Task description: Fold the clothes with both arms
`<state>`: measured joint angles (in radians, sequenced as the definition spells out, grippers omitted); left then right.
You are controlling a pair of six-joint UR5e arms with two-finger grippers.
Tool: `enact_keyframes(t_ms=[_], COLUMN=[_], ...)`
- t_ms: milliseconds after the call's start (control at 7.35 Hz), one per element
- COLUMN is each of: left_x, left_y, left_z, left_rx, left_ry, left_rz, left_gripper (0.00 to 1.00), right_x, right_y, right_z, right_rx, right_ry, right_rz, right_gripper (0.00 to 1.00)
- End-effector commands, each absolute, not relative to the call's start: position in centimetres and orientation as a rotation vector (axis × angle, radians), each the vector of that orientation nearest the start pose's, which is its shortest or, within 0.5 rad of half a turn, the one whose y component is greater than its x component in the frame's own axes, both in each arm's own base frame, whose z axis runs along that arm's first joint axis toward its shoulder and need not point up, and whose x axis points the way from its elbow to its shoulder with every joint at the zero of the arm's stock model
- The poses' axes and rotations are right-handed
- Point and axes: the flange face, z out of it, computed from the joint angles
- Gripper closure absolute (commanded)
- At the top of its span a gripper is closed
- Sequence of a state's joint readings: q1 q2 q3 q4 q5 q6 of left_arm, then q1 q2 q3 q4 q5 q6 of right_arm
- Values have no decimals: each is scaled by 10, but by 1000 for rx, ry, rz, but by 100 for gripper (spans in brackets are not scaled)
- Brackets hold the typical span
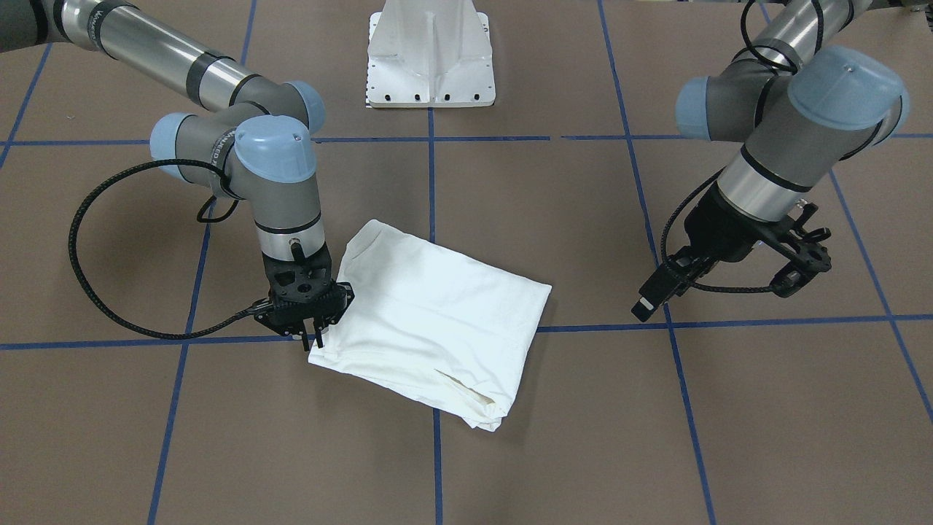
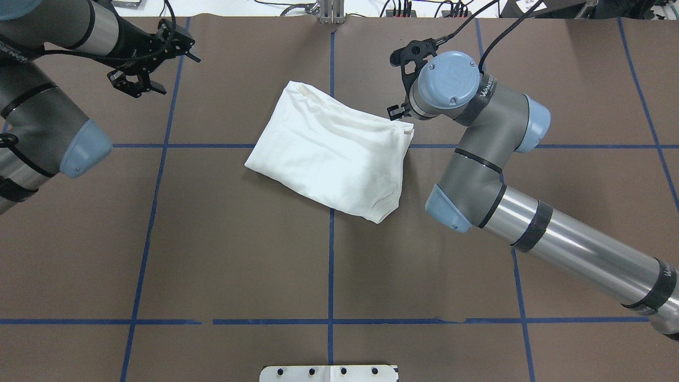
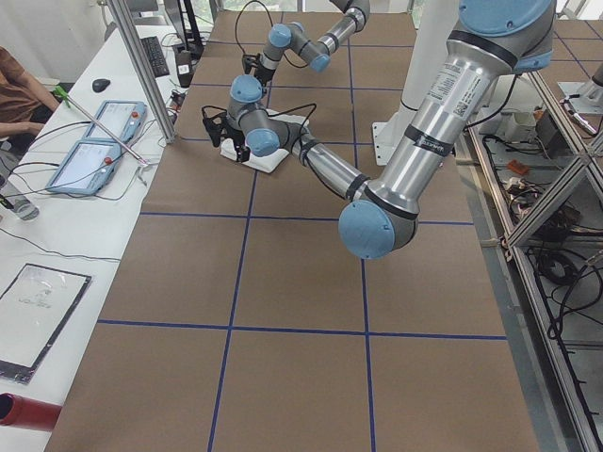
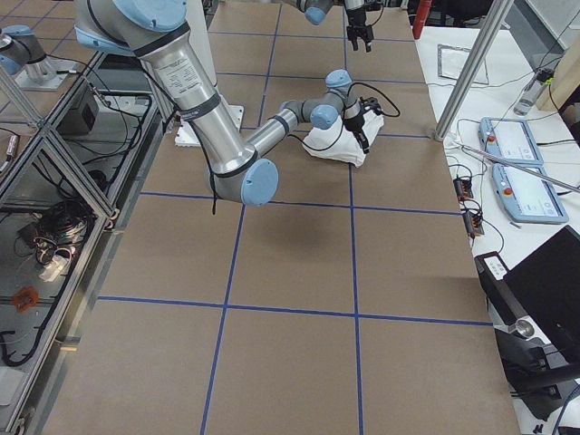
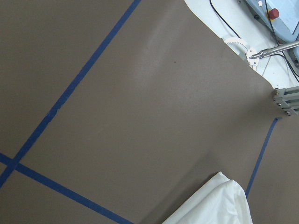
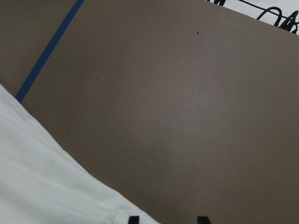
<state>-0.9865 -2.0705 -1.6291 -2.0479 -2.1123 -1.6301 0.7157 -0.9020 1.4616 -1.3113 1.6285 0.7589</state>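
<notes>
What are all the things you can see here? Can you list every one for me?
T-shirt: one, white, folded, lying near the table's middle.
pedestal base: one, white, on the table's robot side, in the middle.
table: one, brown, under everything.
tape lines: several, blue, crossing the table in a grid.
control panels: two, pale blue, on the white side bench.
left arm: one, grey and silver with light blue caps, off to one side.
right arm: one, same colours, reaching to the T-shirt.
left gripper: one, black, open, apart from the T-shirt.
right gripper: one, black, open, at a corner of the T-shirt.
</notes>
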Motion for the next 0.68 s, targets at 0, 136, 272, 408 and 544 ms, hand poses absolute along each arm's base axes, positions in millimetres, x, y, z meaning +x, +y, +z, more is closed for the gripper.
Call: enact_keyframes(t_ms=[0,136,272,408,544], left_x=[292,275,244,206,158], left_y=[-597,-601,-594,-588,-581], left_z=[289,291,316,341,373], left_rx=[24,107,183,261,333], left_ry=[1137,1126,1079,1016,922], left_rz=[-642,-555,-459,-370,-260], left_gripper=[0,0,0,0,0], right_x=[-433,-386,-318,-245,-180], right_y=[-608,-634,-663,-686,-695], right_z=[281,292,305,327,358], right_rx=[506,462,406,353,324], right_ry=[-656,-686,-697,-685,-673], right_rz=[-142,-164,-220,-268,-329], right_gripper=[0,0,0,0,0])
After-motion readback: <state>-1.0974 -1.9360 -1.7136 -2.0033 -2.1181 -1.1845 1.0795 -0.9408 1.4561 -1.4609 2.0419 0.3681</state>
